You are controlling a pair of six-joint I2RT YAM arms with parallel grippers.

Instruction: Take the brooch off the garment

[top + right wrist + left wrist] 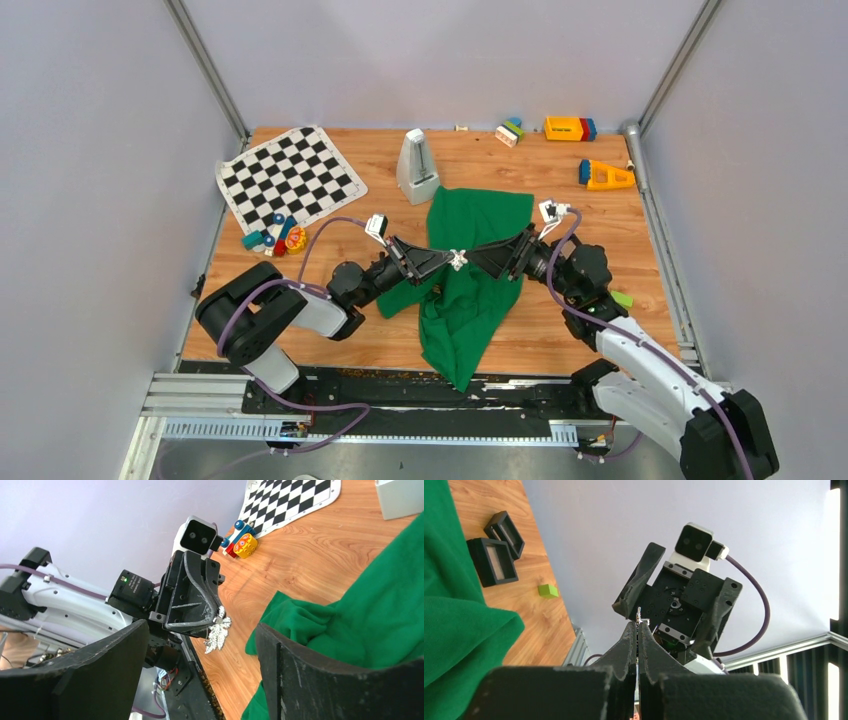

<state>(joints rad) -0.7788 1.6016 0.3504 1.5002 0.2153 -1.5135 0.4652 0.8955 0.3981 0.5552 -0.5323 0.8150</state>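
The garment (470, 290) is soft, matt green cloth, creased. The brooch (218, 632) looks like glittering silvery metal. It is pinched in the left hand (216, 616), whose matt black plastic is scuffed pale. The bench (600, 230) is smooth, grained wood. At ten o'clock, the chequered mat (290, 178) looks thin and matt.

Left gripper (450, 260) clamped tight, tip-to-tip with wide-spread right gripper (480, 254).

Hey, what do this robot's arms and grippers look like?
Black joints, white link shells and looping purple cables make up the left arm and right arm. A white camera sits on each wrist. The left gripper and right gripper have black fingers tapering to thin tips, scuffed pale inside.
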